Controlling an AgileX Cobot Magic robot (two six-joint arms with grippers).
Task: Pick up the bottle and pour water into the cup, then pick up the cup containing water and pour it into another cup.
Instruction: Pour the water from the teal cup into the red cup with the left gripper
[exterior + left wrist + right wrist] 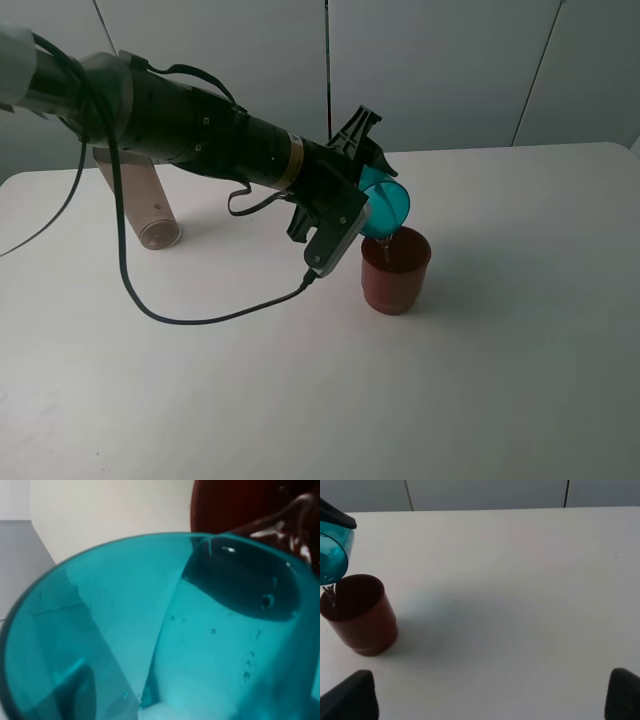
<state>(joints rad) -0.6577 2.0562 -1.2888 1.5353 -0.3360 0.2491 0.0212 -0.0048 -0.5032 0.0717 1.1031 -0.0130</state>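
Right tool (490, 695): nearest the right wrist camera, only its two dark fingertips showed at the lower corners, set wide apart with bare table between them; it was open, holding nothing, and kept well clear of the pour.
Table (500, 380): white and plain, carrying the red cup and the bottle.
Red cup (395, 270): the receiving cup stood upright on the table near the middle, mouth up, directly under the lip of the teal one, so falling water would land inside.
Water stream (330, 595): a thin thread ran from the teal lip into the red cup's mouth; judged, the second pour was under way.
Teal cup (385, 200): held off the table just above the red cup's rim, tipped hard over with its mouth facing down toward that rim; the left wrist view showed water still lying along its lower wall.
Left tool (360, 185): closed on the teal cup, arm reaching across from the left and rolled to give the tilt.
Bottle (140, 200): farther back at the left, partly behind the left arm, seemingly standing on the table, well apart from both cups and out of the way.
Risk: judged, a tilt too quick could send water past the red rim.
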